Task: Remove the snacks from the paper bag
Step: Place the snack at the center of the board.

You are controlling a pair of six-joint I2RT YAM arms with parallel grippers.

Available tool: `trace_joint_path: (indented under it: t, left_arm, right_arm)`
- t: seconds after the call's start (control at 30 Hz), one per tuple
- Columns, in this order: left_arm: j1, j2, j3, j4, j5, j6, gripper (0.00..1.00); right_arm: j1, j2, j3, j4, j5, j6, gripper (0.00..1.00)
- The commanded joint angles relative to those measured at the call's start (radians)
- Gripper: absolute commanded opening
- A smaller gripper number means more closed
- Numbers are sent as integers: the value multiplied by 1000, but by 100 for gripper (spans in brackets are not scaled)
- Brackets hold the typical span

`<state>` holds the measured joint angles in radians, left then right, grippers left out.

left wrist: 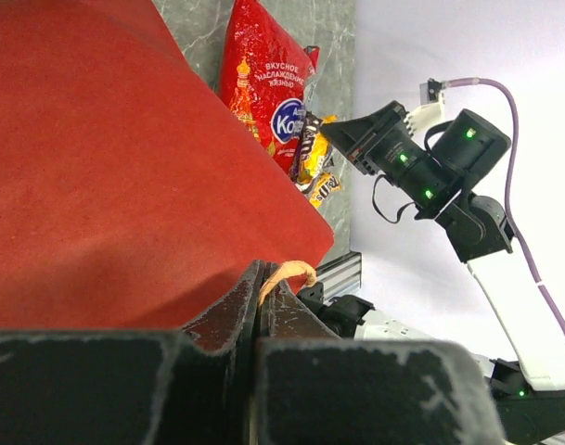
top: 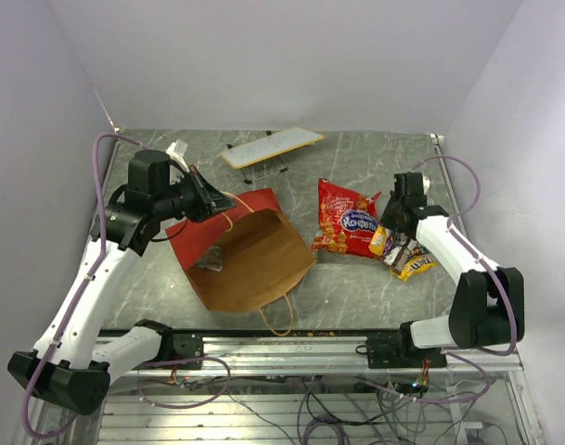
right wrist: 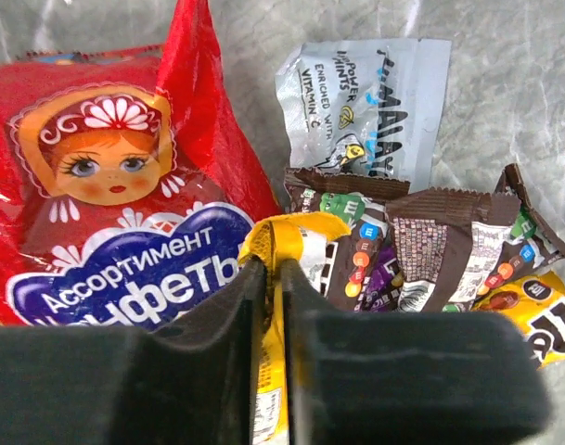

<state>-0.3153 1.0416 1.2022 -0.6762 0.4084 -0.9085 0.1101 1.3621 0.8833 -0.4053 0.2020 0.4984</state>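
Aloft, left gripper [left wrist: 261,281] pinching paper bag handle [left wrist: 288,272]

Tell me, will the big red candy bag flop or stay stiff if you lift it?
The candy bag would probably flop and crinkle, because its wrapper looks wrinkled. Its shiny surface may be slippery to hold. It lies flat, so a push would likely slide it, not roll it.

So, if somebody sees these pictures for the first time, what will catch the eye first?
The big paper bag, red outside and brown inside, lies on its side left of centre with its mouth open, and the left gripper pinches its string handle. To its right lie a red candy bag and a heap of small candy packets, where the right gripper is closed on a yellow packet.
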Motion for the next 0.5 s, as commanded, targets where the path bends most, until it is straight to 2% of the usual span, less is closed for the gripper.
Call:
trace_joint_path:
  t: [0.0, 0.13, 0.23, 0.33, 0.47]
  left_arm:
    - [5, -14, 7, 9, 21, 10, 7]
    - [5, -21, -3, 14, 23, 0, 7]
    - [5, -22, -4, 11, 17, -3, 7]
    - [5, -17, 3, 3, 16, -2, 7]
    - [5, -25, 10, 2, -2, -9, 7]
  right_arm:
    - [-6, 18, 55, -27, -27, -60, 21]
    - [-6, -20, 87, -31, -58, -98, 45]
    - [-4, -45, 125, -40, -83, -126, 56]
    - [6, -68, 179, -41, -105, -143, 62]
    - [78, -62, 260, -46, -150, -156, 63]
